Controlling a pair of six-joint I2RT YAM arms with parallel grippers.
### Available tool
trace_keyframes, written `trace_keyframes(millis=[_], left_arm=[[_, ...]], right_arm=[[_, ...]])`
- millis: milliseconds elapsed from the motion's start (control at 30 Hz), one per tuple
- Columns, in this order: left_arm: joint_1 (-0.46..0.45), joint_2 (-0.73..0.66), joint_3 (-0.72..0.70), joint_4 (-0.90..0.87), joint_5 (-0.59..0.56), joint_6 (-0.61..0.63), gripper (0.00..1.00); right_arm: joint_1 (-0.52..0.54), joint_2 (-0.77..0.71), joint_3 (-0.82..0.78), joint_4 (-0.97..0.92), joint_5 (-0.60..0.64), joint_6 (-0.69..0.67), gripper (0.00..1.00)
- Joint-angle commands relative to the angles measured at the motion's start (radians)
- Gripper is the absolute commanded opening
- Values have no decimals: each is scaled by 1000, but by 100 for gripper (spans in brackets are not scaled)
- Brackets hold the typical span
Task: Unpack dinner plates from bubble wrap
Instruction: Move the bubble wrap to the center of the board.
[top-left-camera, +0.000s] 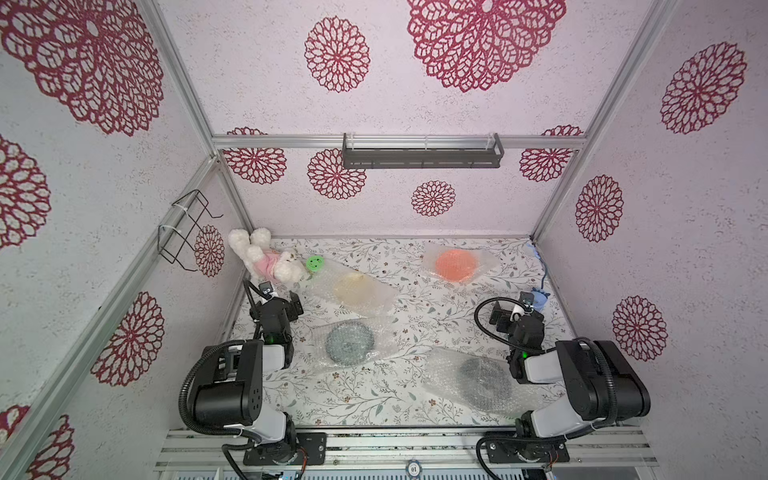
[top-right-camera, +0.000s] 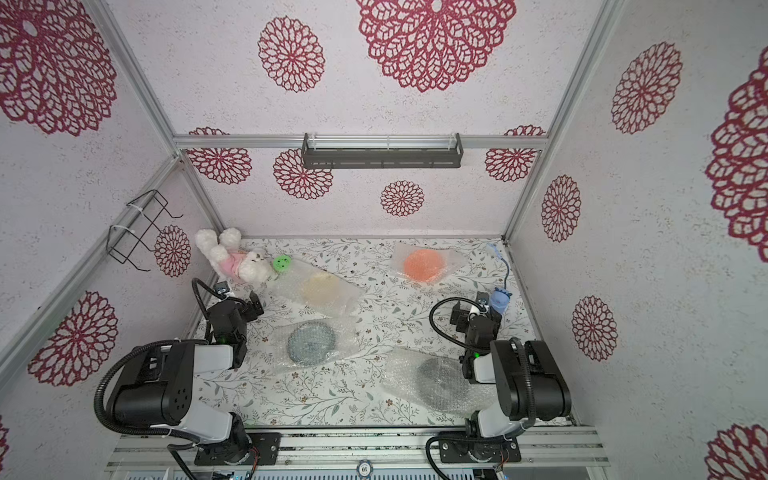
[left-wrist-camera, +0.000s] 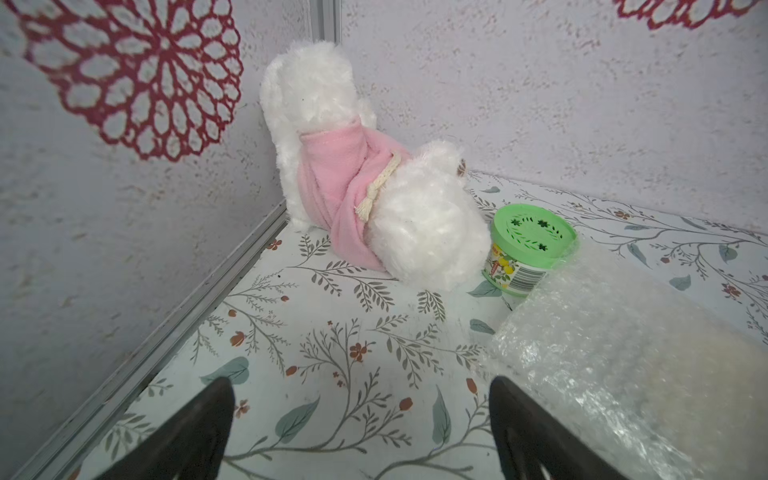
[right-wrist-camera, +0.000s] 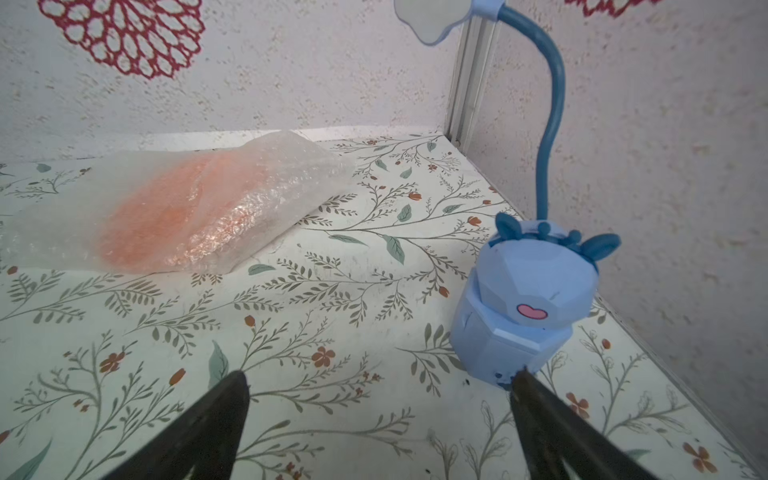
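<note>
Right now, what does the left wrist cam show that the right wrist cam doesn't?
Left wrist only: a white plush toy in pink, a green-lidded tub, and the cream plate in bubble wrap. Right wrist only: the orange plate, also wrapped, and a blue desk lamp. Both: the floral tabletop, red-flowered walls, and an open, empty gripper: left gripper, right gripper.
</note>
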Motion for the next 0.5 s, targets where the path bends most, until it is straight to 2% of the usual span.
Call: trace_keyframes(millis=[0, 467], left_arm=[[4, -8, 20, 1, 5, 6, 97], [5, -9, 18, 4, 4, 9, 97]], right_arm=[[1, -6, 15, 36, 13, -16, 99], [8, -4, 11, 45, 24, -20, 99]])
